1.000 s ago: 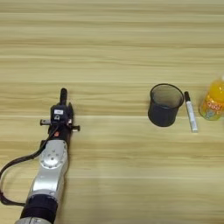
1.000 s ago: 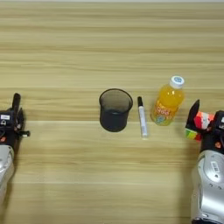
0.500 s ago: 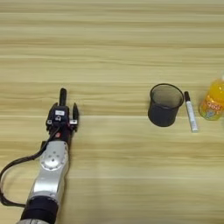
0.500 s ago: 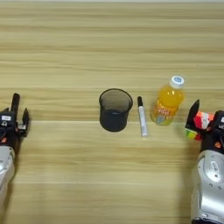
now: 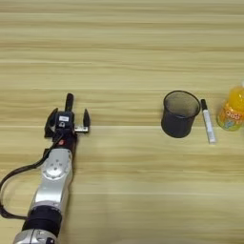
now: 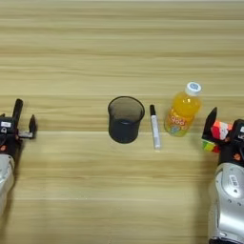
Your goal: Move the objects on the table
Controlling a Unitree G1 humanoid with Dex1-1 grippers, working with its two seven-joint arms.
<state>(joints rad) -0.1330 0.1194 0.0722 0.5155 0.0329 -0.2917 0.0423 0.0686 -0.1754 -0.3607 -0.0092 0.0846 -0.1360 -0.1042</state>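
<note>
My left gripper [image 5: 66, 123] rests low over the table [image 5: 124, 57] on its left part, its two black fingers spread wide apart, one out to each side of the wrist block. The slim black marker [image 5: 69, 102] lies between them and sticks out past the fingertips, pointing away from me; I cannot tell whether either finger touches it, and the fingers are not closed on it. My right gripper [image 6: 220, 132] sits near the right edge of the table, and its fingers are wide open at the small multicoloured puzzle cube [image 6: 217, 136], one black finger standing up at the cube's left side. Between my two arms, near the middle of the table, the black wire-mesh pen cup [image 6: 125, 119] stands upright with its mouth open to the top. Just beside it on its right lies a white pen with a black cap [image 6: 155, 127], and right of that pen stands an orange drink bottle [image 6: 182, 110], upright, with a white cap.
</note>
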